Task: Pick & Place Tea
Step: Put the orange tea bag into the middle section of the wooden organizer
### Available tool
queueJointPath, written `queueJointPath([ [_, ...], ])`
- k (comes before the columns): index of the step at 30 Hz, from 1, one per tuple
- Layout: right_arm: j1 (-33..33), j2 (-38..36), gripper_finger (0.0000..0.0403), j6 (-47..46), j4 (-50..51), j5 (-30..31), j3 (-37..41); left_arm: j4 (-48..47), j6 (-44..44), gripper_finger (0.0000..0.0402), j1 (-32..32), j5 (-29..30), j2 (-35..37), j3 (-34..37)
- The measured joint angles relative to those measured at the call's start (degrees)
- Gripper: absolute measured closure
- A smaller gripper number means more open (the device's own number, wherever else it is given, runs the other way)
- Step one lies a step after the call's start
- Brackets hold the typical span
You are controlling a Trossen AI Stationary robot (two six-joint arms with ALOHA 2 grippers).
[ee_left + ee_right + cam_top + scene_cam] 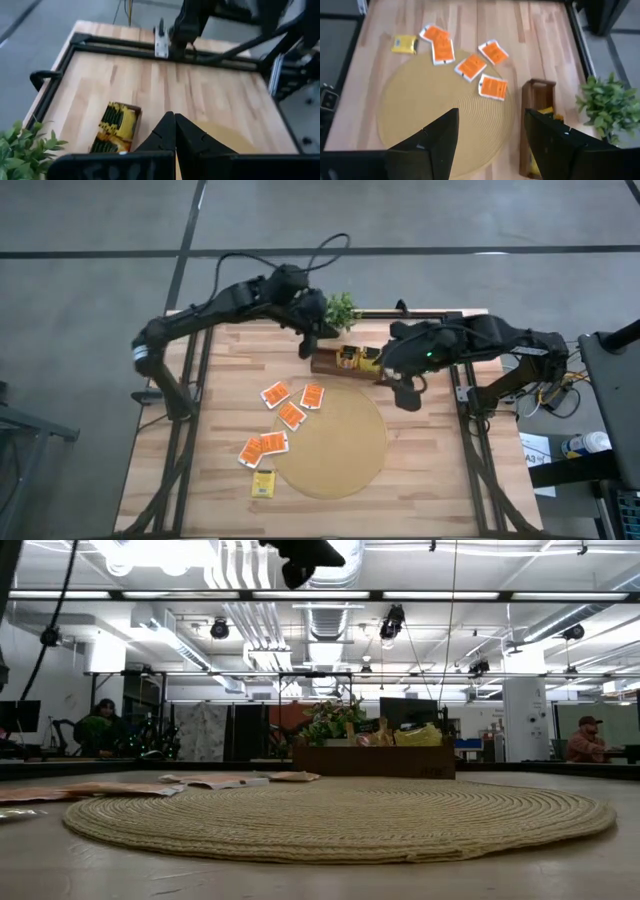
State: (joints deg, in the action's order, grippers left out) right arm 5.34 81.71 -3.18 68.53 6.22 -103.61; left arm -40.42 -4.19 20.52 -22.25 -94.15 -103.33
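Orange-red tea packets (pixel 290 415) are what I see first: 5 of them lie loose on the wooden table (pixel 440 470), along the left edge of the round woven mat (pixel 330 442), some overlapping its rim. 1 yellow packet (pixel 262 483) lies apart from them, just off the mat's near-left edge. More yellow packets sit inside the dark wooden box (pixel 345 362), which stands at the mat's far edge beside the small green plant (pixel 341 309).

My left gripper (pixel 174 131) hangs over the box's left end near the plant, its fingers pressed together with nothing between them that I can see. My right gripper (pixel 491 131) hovers over the box's right end and the mat's far edge, fingers about half open and empty.
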Motion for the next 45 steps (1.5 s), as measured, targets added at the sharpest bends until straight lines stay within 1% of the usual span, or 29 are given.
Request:
queueJointPath([
  [5,-0.2,0.04,0.0188,-0.06,-2.27,-0.05,4.88,10.99,4.26,0.0401,-1.12,0.06,9.18,12.63],
  [9,-1.26,0.04,0.0212,-1.13,-5.53,-0.2,7.57,18.28,5.51,0.0401,-2.11,-0.02,16.36,21.17],
  [15,-4.32,1.14,0.0281,-2.05,-7.67,-0.2,8.28,26.47,10.05,0.0401,-2.97,0.02,26.2,32.37],
  [20,-7.41,2.67,0.0346,-1.55,-7.99,-0.41,8.3,28.79,11.35,0.0401,-3.24,0.26,32.53,38.79],
  [23,-9.54,4.11,0.0382,-1.26,-8.0,-1.31,8.31,29.16,12.2,0.0401,-3.24,0.52,35.5,41.2],
  [25,-10.82,5.26,0.0391,-1.18,-8.0,-2.15,8.32,29.11,12.22,0.0401,-3.24,0.54,36.96,42.35],
  [28,-12.47,6.73,0.0394,-1.06,-8.0,-2.73,8.32,29.46,12.22,0.0401,-3.24,0.65,38.59,43.79],
  [33,-15.53,10.59,0.0394,0.64,-7.98,-6.51,8.32,29.37,13.06,0.0401,-3.24,0.67,39.98,45.19],
  [45,-24.87,21.39,0.0394,1.91,-9.21,-6.24,8.32,29.07,15.08,0.0401,-3.24,0.67,40.67,45.53],
])
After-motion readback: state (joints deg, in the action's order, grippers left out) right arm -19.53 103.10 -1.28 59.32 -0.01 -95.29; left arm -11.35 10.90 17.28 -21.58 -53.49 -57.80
